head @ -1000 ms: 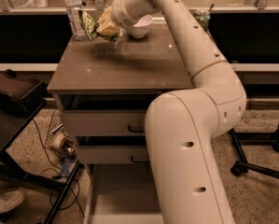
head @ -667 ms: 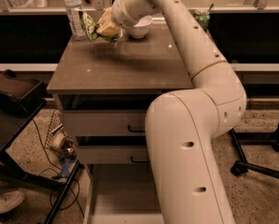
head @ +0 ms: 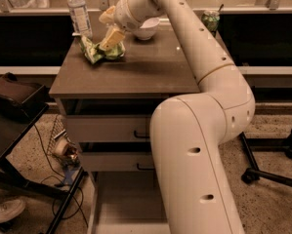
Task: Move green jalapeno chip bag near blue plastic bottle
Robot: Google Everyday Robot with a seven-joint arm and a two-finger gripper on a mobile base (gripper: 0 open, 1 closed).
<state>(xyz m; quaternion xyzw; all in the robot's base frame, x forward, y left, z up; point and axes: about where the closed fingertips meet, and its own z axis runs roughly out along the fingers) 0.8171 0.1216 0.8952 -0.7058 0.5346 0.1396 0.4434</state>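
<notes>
End effector on chip bag, on table just before bottle; bowl to right.

The gripper, over the green jalapeno chip bag, hides part of it.

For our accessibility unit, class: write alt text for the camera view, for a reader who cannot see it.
A white robot arm reaches across a brown table, its gripper at a crumpled green jalapeno chip bag lying right beside a blue plastic bottle. A white bowl sits behind the gripper.
</notes>
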